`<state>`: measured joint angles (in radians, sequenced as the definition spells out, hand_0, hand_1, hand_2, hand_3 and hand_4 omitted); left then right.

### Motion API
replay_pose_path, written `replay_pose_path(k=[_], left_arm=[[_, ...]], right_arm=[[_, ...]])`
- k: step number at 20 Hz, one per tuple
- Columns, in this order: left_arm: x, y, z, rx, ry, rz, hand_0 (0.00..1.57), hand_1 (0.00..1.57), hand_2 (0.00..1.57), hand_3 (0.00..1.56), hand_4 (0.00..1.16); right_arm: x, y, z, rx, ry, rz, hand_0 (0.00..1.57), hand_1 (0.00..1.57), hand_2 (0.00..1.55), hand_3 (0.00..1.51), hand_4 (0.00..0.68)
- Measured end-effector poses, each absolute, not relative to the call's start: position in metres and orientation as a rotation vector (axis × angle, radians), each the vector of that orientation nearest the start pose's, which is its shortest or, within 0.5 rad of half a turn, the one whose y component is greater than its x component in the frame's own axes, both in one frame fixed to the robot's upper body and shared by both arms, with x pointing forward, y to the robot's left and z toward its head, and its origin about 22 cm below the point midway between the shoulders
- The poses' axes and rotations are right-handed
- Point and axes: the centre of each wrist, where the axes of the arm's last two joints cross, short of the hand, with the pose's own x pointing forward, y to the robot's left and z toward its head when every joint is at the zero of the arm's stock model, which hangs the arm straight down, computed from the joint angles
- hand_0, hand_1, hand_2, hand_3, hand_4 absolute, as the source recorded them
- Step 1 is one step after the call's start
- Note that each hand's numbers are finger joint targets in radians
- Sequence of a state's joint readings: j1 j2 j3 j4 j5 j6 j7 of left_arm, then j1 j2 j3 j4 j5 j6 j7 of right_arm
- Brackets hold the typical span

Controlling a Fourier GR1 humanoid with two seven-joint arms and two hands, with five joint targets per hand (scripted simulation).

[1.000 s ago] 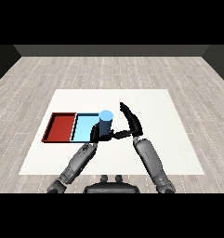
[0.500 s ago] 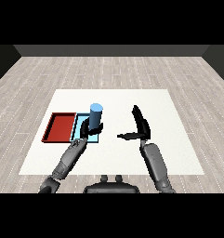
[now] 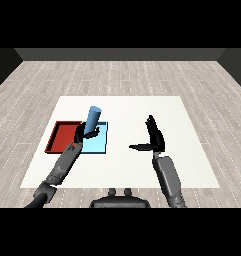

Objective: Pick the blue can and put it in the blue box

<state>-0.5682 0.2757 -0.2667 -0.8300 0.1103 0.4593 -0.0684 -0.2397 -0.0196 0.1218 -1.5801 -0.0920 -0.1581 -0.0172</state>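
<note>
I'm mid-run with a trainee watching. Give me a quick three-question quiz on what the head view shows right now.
1. True or false: the blue can stands upright on the table.
2. Which hand holds the can? A) left hand B) right hand C) neither
3. Fill in: the can is held tilted above the ____ tray.

Key:
1. False; it is tilted and held in a hand.
2. A; the right hand is open, beside the trays and holding nothing.
3. Light blue tray, which lies beside the red tray.
</note>
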Motion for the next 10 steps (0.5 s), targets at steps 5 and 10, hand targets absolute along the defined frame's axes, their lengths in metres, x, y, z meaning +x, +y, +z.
replay_pose_path(k=[5, 10], left_arm=[[0.369, 0.245, -0.027, 0.695, -1.249, -0.312, 0.90, 0.90, 0.77, 0.55, 0.91], [0.380, 0.245, -0.038, 0.796, -1.064, -0.406, 1.19, 1.19, 1.05, 0.38, 0.84]], right_arm=[[0.287, -0.185, 0.050, 0.095, -1.774, -0.051, 0.00, 0.00, 0.00, 0.00, 0.000], [0.294, -0.193, 0.037, 0.080, -1.742, -0.077, 0.00, 0.00, 0.00, 0.00, 0.000]])
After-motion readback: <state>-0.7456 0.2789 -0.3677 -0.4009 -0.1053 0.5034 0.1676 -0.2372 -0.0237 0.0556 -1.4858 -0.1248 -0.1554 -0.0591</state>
